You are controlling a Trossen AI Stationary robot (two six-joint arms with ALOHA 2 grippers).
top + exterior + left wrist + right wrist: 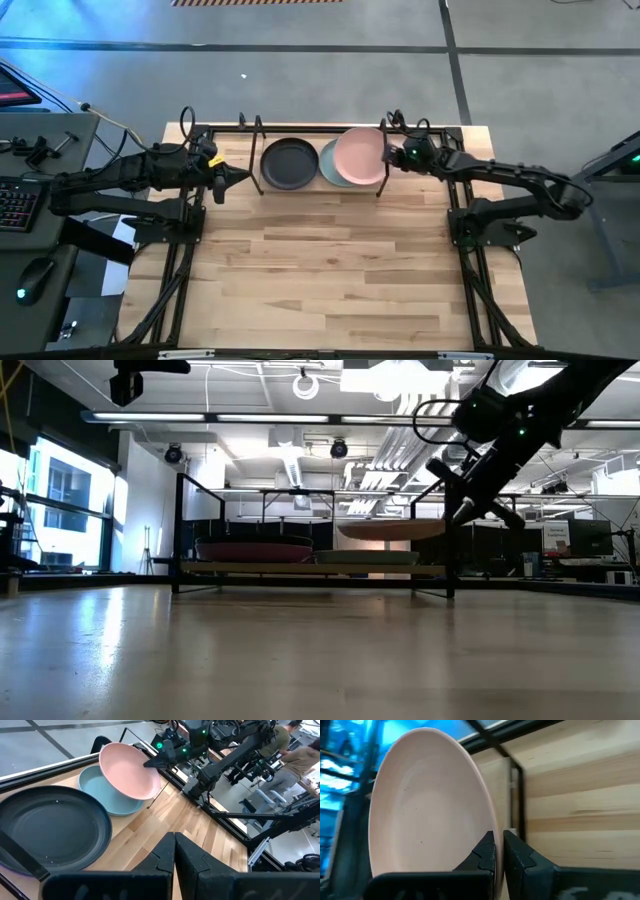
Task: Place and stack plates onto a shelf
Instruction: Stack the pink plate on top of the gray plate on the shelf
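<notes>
The shelf [245, 190] stands at the table's far edge. On its left half lies the black plate [290, 163], with the purple plate [255, 550] under it, as the low view shows. The blue-green plate [327, 163] lies on the right half. The pale pink plate [360, 155] hovers over it, held by my right gripper [388, 158], which comes in from the table's right. My left gripper [235, 178] is shut and holds nothing. It waits just off the shelf's left end, pointing toward the plates. My right gripper pinches the pink plate's rim [489, 827] on the side toward the table's right, one finger [484, 851] on the plate's inner face and one on its underside. The fingers come from the table's right, slanting down. The plate is lifted clear, slightly tilted, above the blue-green plate [365, 558].
A larger black metal frame [300, 128] runs along the table's far edge around the shelf. The wooden table top [330, 270] stretches bare between shelf and near edge. A keyboard and mouse [20, 205] sit off the table's left.
</notes>
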